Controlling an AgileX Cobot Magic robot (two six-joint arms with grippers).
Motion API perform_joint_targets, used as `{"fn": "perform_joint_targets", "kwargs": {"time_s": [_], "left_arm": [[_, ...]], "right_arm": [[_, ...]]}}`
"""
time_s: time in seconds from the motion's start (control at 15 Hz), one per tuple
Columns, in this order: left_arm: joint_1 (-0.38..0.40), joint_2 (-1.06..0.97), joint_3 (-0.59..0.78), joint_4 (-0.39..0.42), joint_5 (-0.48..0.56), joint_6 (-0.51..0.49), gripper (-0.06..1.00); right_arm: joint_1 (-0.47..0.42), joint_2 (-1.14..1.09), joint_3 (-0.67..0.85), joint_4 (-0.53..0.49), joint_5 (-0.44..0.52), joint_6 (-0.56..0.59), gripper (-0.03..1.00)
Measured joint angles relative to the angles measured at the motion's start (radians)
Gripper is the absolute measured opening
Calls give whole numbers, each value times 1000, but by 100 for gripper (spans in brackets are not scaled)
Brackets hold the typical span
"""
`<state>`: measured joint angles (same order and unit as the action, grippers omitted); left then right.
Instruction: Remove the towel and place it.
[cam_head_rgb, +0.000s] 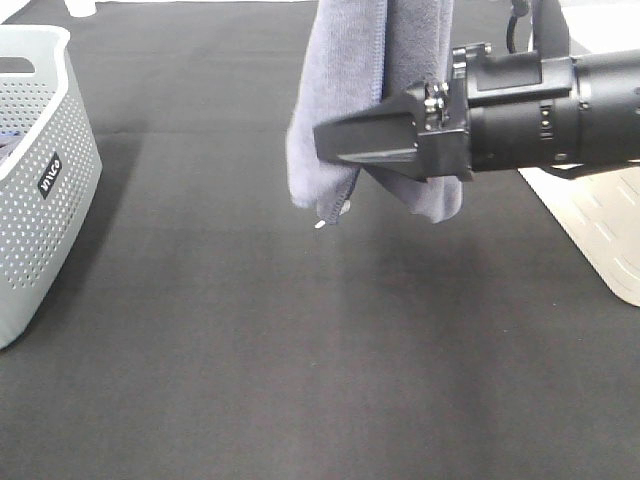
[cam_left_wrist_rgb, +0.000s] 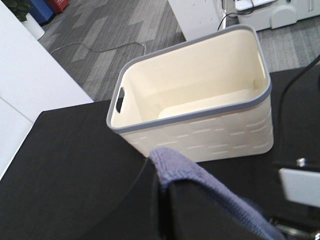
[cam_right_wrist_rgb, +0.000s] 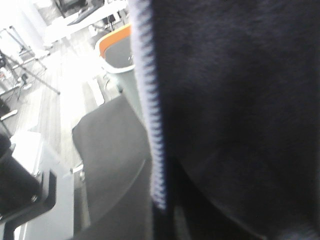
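I see the towel (cam_head_rgb: 340, 90) hanging over the black table (cam_head_rgb: 250, 350) | left gripper (cam_left_wrist_rgb: 162, 195) clamps it | right gripper (cam_head_rgb: 365, 140) against it, can't tell its grip

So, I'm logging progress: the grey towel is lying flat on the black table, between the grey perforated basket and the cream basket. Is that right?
Not quite. The towel is not lying flat. It hangs bunched up over the black table, as the exterior high view shows. The rest stands: it is between the grey perforated basket and the cream basket.
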<state>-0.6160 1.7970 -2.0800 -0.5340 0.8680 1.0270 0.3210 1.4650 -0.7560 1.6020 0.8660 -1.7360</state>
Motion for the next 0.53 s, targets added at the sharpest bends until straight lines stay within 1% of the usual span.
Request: {"fn": "perform_joint_targets", "kwargs": {"time_s": [0.07, 0.2, 0.33, 0.4, 0.53], "left_arm": [[0, 0, 0, 38, 0, -13, 0], [0, 0, 0, 156, 2, -74, 0], [0, 0, 0, 264, 32, -158, 0], [0, 1, 0, 301, 63, -198, 0], [0, 1, 0, 384, 146, -284, 0]], "right_arm": [[0, -28, 0, -52, -2, 52, 0], [0, -99, 0, -166, -2, 177, 0], [0, -153, 0, -299, -16, 339, 0], [0, -179, -9, -376, -27, 425, 0], [0, -216, -67, -609, -22, 655, 0]]}}
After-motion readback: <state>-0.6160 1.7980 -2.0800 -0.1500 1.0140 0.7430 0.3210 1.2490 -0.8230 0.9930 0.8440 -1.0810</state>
